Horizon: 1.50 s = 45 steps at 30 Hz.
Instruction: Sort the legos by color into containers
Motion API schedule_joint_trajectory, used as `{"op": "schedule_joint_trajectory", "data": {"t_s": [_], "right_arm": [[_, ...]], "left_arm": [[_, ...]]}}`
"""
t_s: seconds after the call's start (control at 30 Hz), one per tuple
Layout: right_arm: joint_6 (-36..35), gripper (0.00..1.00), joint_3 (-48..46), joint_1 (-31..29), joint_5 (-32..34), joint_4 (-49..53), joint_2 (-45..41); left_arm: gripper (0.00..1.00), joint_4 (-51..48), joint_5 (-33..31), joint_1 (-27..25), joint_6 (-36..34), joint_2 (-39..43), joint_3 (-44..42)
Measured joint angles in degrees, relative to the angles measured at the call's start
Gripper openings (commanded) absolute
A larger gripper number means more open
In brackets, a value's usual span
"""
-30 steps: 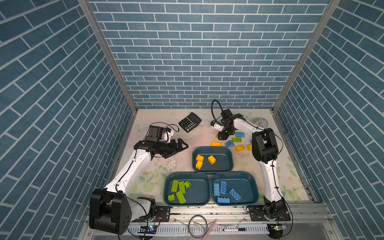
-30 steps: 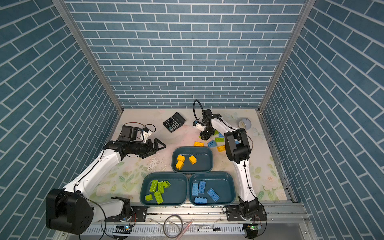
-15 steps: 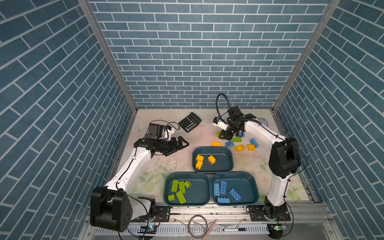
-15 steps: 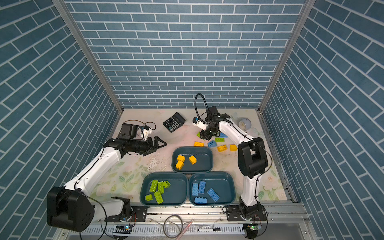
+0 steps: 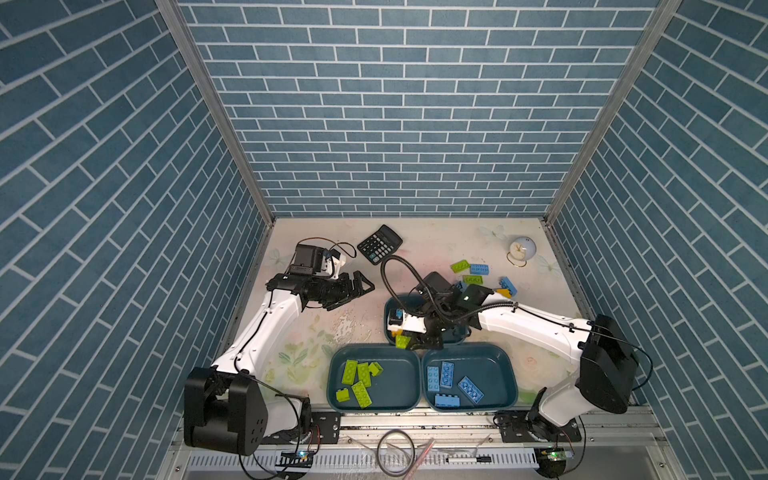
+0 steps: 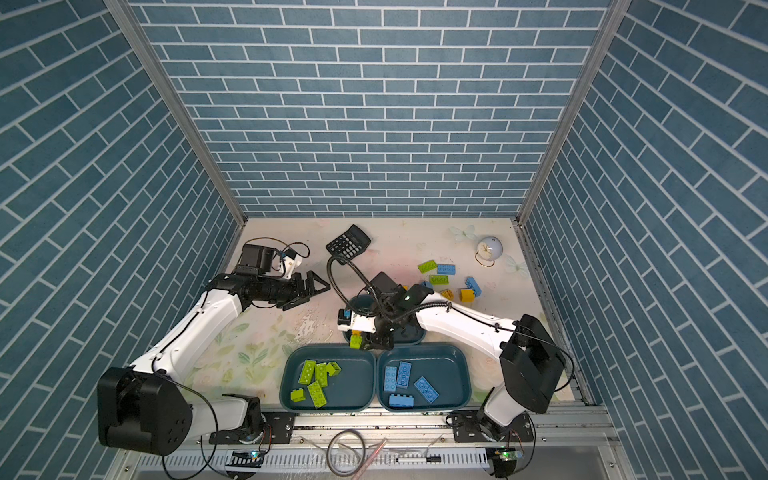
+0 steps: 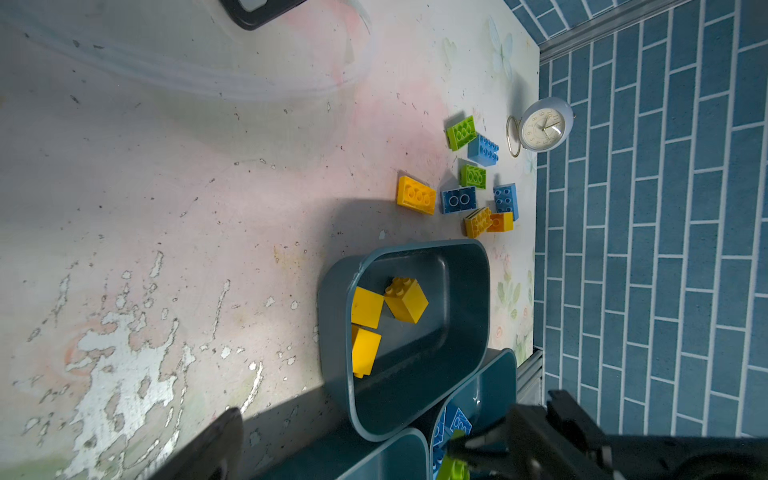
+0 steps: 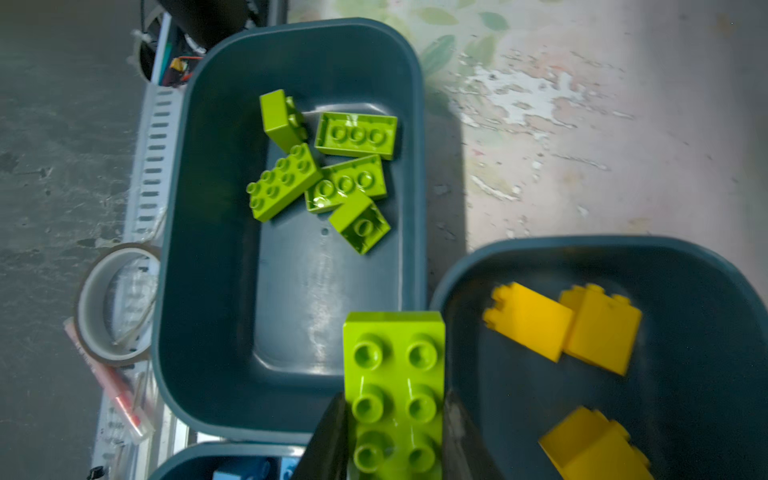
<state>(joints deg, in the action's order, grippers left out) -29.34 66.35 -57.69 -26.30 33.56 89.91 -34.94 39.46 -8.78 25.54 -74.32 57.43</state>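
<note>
Grip: right gripper (image 8: 394,436) pinches the held green brick (image 8: 395,365) across its two long walls, one dark finger on each side, studs facing the wrist camera.
Purchase: the fingers sit toward one end, so most of the brick juts out ahead of them.
Brick's place: in the air where two rims meet, between the green tray (image 8: 291,311) and the yellow tray (image 8: 519,395), not yet over the green tray's floor.
Handling: judged light, stiff, hollow plastic with glossy walls. It could pivot or slip in narrow fingers, but it is not fragile and a short drop should do no harm.
Best hold: the flat long walls near mid-length look safest, since the studs and open underside give poor seating.
Right arm: the wrist is tipped downward and the white forearm stretches low from its base at the right across the yellow tray toward the middle.
Left gripper: left gripper (image 5: 365,286) has its jaws spread wide and empty, hovering above bare table (image 5: 436,241) and pointing toward the centre.
Left arm: the white link rises from the near-left base, well apart from the trays.
Sorted: five green bricks, three yellow, and four blue in the blue tray (image 5: 494,365).
Unsorted: loose bricks (image 5: 478,269) of mixed colours lie beyond the yellow tray, near the clock (image 5: 521,250).
</note>
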Motion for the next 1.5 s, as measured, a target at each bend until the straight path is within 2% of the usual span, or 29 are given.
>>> {"op": "schedule_joint_trajectory", "data": {"t_s": [0.1,0.13,0.23,0.27,0.43,0.53,0.7,0.87,1.03,1.17,1.3,1.5], "right_arm": [[0.5,0.33,0.0,-4.4,0.3,-2.4,1.4],[0.6,0.37,0.2,-5.8,0.3,-3.0,2.2],[0.6,0.60,0.6,-8.6,0.6,-4.8,4.7],[0.8,0.64,0.6,-9.2,0.7,-5.2,5.4],[1.5,0.68,0.5,-8.7,1.9,-5.8,4.8],[2.1,0.67,0.5,-4.9,1.3,-5.0,2.1],[2.1,0.68,0.6,7.3,0.2,-2.6,-4.2],[1.9,0.69,3.2,19.1,1.0,-0.1,-3.5],[1.9,0.69,10.4,27.1,2.8,1.2,5.2],[1.5,0.68,17.9,31.2,3.9,2.0,14.7],[0.1,0.69,24.3,33.6,4.4,3.6,23.1],[-4.2,0.68,34.1,34.0,3.6,9.1,33.0]], "left_arm": [[1.00,-0.1,-0.3,0.0,-0.1,-0.2,0.0],[1.00,-0.1,-0.4,0.0,-0.1,-0.2,-0.1],[1.00,0.1,-0.7,0.0,0.0,-0.2,-0.4],[1.00,0.2,-0.7,0.0,0.0,-0.2,-0.5],[1.00,0.3,-0.8,0.0,0.2,0.0,-1.3],[1.00,0.2,-0.8,0.0,0.2,0.4,-1.6],[1.00,0.3,-0.6,0.0,0.2,0.5,-1.6],[1.00,0.3,-0.2,0.0,0.2,0.5,-1.6],[1.00,0.3,0.4,0.0,0.5,0.3,-1.5],[1.00,0.2,0.7,0.0,0.5,-0.5,-1.2],[1.00,0.1,0.7,0.0,0.5,-1.3,-0.9],[1.00,0.0,0.7,0.0,0.5,-1.4,-0.8]]}}
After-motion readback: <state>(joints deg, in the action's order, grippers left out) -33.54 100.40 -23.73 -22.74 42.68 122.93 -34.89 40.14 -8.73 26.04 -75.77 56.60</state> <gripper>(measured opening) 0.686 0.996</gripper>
